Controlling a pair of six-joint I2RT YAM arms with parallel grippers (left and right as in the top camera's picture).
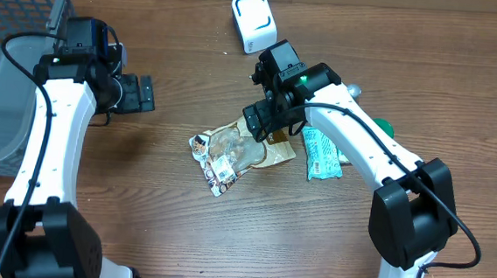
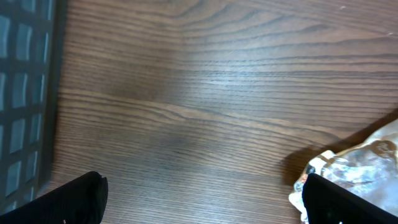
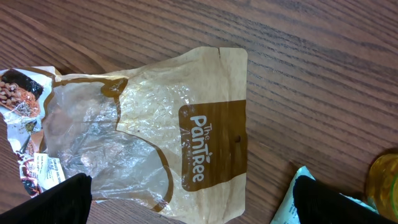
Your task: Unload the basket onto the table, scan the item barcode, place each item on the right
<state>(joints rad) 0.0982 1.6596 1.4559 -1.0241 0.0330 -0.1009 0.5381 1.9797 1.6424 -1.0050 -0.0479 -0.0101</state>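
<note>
Dark wood-grain table [image 1: 172, 230]. Crinkled brown-and-clear plastic snack pouch [image 1: 239, 149] lying flat mid-table, below white rounded scanner box [image 1: 253, 21]. Right gripper [image 1: 263, 121] over pouch, jaws wide, empty. Left gripper [image 1: 138, 94] wide, well left of pouch. Step, judged: approach before pickup. Next: descend, pinch pouch edge, lift toward scanner.

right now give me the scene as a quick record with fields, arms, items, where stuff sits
left gripper: open, empty, over bare table beside the basket
right gripper: open, empty, above the brown pouch
brown pouch: lying flat, clear window, brown printed label facing up
printed snack pictures: at the pouch's left end, crumpled
green packet: flat, right of the pouch
scanner: white, at the table's far edge
basket: grey mesh, at the table's left edge
barcode: likely on the white sticker at the pouch's left end
</note>
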